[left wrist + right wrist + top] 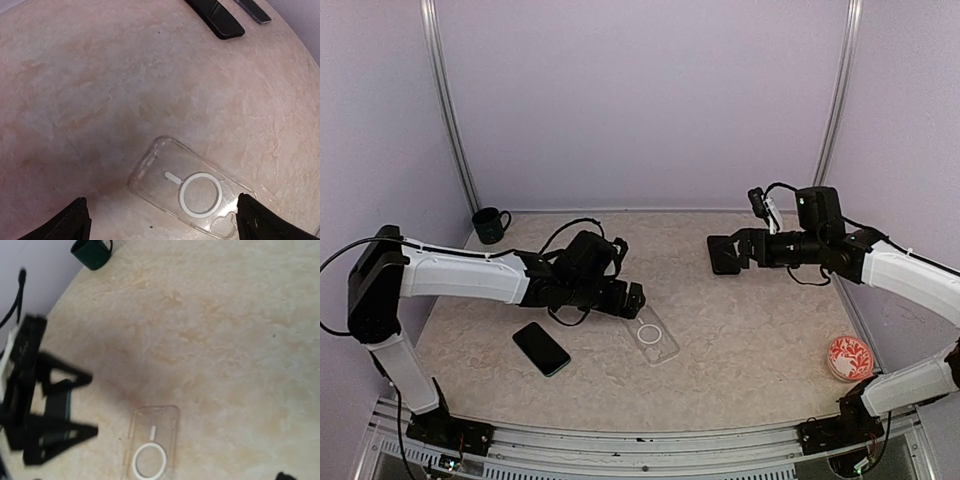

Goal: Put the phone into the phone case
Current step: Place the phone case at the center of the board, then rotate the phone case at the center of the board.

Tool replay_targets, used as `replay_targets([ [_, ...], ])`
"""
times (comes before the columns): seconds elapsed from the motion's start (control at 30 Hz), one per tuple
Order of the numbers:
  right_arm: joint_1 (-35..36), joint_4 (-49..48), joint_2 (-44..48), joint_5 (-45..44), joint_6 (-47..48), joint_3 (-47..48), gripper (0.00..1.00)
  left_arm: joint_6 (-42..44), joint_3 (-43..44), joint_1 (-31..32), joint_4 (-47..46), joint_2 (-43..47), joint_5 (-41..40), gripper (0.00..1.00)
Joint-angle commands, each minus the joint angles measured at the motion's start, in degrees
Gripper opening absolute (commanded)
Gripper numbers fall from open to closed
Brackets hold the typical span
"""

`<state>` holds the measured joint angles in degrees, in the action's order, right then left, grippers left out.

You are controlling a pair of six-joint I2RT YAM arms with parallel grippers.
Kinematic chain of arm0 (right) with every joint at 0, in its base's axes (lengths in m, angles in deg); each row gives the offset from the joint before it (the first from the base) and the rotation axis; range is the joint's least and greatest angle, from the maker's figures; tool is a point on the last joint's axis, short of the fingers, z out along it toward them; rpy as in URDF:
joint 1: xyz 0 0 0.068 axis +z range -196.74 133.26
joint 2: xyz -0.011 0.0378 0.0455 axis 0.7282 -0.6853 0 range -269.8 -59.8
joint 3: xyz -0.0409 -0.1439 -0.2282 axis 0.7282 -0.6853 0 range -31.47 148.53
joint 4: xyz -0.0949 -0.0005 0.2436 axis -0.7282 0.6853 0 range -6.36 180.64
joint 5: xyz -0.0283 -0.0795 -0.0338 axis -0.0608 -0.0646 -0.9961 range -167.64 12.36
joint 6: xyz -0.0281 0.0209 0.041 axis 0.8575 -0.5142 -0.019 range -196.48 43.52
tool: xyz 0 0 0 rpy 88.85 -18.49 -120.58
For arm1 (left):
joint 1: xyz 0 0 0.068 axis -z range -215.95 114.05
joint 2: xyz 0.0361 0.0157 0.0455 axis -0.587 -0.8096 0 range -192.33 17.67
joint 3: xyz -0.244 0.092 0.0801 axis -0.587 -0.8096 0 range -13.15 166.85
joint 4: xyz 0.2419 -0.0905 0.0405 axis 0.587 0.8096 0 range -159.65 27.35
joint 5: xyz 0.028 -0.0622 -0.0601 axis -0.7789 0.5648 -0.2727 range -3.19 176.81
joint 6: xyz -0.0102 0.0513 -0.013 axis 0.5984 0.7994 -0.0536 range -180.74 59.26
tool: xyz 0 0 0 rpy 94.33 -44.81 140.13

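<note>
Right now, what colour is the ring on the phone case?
White ring, on a clear phone case; the left wrist view shows it best.

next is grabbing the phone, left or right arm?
Left, probably. The left fingers stand open low over the table, right at the clear case, with the phone lying close on that same side. The right fingers are open too, but raised and farther across the table.

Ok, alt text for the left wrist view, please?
A clear phone case with a white ring lies flat on the marbled table, empty. The left pincer hangs open over it, a fingertip at each lower corner.
</note>
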<state>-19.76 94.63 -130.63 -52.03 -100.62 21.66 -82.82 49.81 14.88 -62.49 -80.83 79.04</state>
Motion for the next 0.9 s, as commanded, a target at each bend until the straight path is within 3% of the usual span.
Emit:
replay_targets([
  [0.0, 0.5, -0.4, 0.2, -1.1, 3.2, 0.1, 0.98, -18.5, 4.2, 6.4, 13.3, -2.5, -8.9, 0.99],
  [0.2, 0.8, -1.8, -3.7, -0.8, 4.1, -1.4, 0.95, -25.3, 4.8, 9.3, 13.1, -5.6, -4.7, 0.99],
  [0.4, 0.8, -3.4, -2.1, -1.7, 3.6, -4.6, 0.98, -27.8, 6.0, 9.1, 13.9, -9.2, -3.9, 0.99],
  [0.87, 0.8, -3.8, 0.0, -2.2, 4.0, -5.0, 0.99, -32.5, 9.0, 8.0, 13.6, -13.9, -1.8, 0.76],
])
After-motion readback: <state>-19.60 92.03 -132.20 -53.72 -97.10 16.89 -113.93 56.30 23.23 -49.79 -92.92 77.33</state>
